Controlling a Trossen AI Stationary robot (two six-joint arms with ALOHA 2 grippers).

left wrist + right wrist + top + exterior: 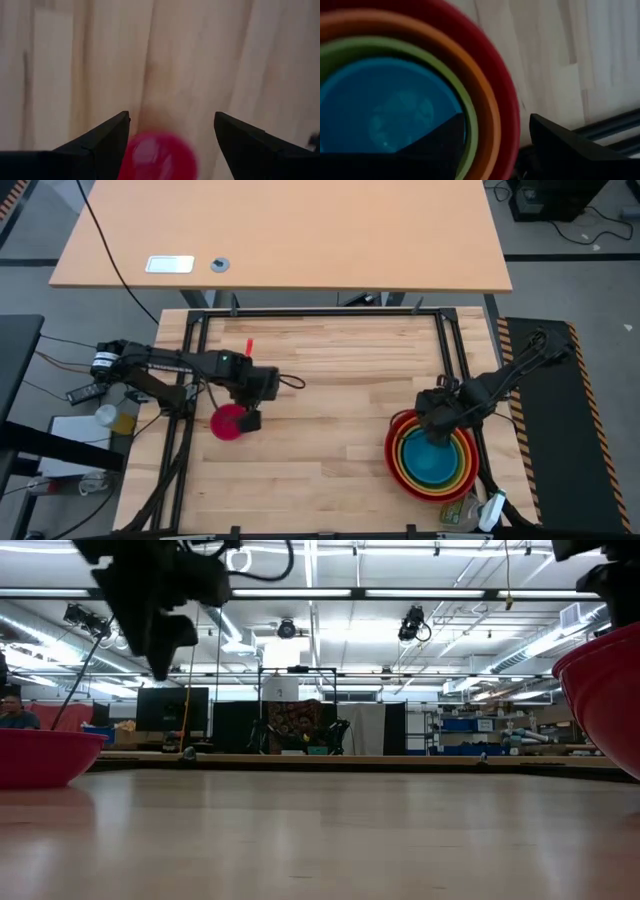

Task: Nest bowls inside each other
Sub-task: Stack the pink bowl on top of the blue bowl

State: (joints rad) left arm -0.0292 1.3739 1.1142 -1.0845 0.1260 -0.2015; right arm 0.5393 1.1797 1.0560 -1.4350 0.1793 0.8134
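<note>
The small magenta-pink bowl (230, 423) stands on its base on the wooden table at the left, also seen in the low view (40, 755). My left gripper (250, 418) hangs above its right rim, open and pointing steeply down; in the wrist view the bowl (157, 156) shows between the spread fingers of my left gripper (172, 125), untouched. At the right the red bowl (392, 455) holds the orange (485, 107), green (467, 100) and blue (432, 462) bowls nested. My right gripper (437, 418) hangs open above the stack's far rim, fingers astride the rims (497, 135).
Bare wood (330, 420) lies between the pink bowl and the stack. Black frame rails (320, 311) run along the table's edges. A clear bottle (462, 515) lies at the near right corner. A second tabletop (300, 240) stands beyond the far edge.
</note>
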